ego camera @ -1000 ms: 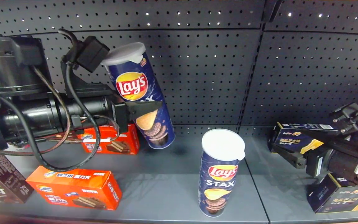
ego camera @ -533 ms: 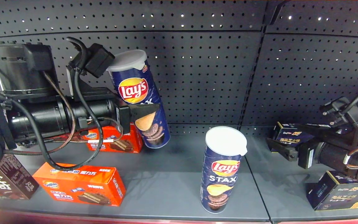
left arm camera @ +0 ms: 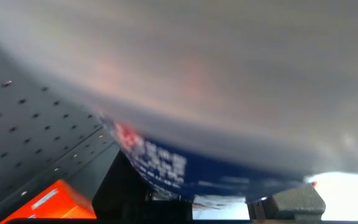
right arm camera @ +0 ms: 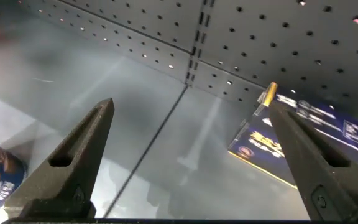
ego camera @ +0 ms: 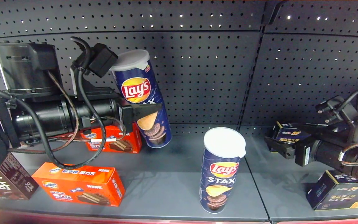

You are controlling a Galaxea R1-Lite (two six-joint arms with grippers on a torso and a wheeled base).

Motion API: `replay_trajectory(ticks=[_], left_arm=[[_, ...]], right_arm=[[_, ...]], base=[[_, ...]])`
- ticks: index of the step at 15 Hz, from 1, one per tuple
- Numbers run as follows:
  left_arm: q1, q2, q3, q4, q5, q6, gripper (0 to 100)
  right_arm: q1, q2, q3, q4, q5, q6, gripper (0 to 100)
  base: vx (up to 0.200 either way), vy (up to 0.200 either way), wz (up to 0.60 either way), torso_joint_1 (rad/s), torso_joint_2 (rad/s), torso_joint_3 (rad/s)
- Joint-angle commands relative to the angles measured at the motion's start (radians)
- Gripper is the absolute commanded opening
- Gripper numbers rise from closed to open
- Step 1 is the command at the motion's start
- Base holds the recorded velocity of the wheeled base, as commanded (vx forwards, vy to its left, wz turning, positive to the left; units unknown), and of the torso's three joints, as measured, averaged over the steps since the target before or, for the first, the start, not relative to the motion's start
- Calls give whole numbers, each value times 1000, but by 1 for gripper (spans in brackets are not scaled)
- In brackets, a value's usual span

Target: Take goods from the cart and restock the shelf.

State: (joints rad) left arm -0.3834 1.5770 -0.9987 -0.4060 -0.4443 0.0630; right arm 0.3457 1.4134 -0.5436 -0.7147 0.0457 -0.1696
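Note:
A dark blue chip can with a white lid hangs tilted over the rear of the grey shelf, its base low near the back wall. My left gripper is shut on its middle from the left. In the left wrist view the can is pressed close between the fingers. A second identical can stands upright near the shelf's front, right of the held one. My right gripper hovers open at the right, with nothing between its fingers.
Two orange biscuit boxes and a brown box lie on the left. Dark blue boxes sit behind and below the right arm. The pegboard wall closes the back. Bare shelf lies between the cans.
The head view has shifted a little. The held can now stands slightly more upright in the left gripper. The right gripper has edged a little toward the left.

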Motion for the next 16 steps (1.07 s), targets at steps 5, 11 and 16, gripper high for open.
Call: replay_trajectory(ticks=[5, 11, 16], left_arm=[[-2, 184, -153, -2, 53, 6, 0], [-29, 307, -216, -4, 48, 83, 0], [-81, 388, -308, 1, 50, 83, 0]], right_arm=[[15, 65, -1, -5, -3, -1, 100], [29, 78, 2, -5, -9, 2, 100], [29, 105, -15, -15, -9, -1, 100]], base=[[0, 0, 0, 0, 0, 0], [0, 0, 0, 0, 0, 0], [0, 0, 0, 0, 0, 0]])
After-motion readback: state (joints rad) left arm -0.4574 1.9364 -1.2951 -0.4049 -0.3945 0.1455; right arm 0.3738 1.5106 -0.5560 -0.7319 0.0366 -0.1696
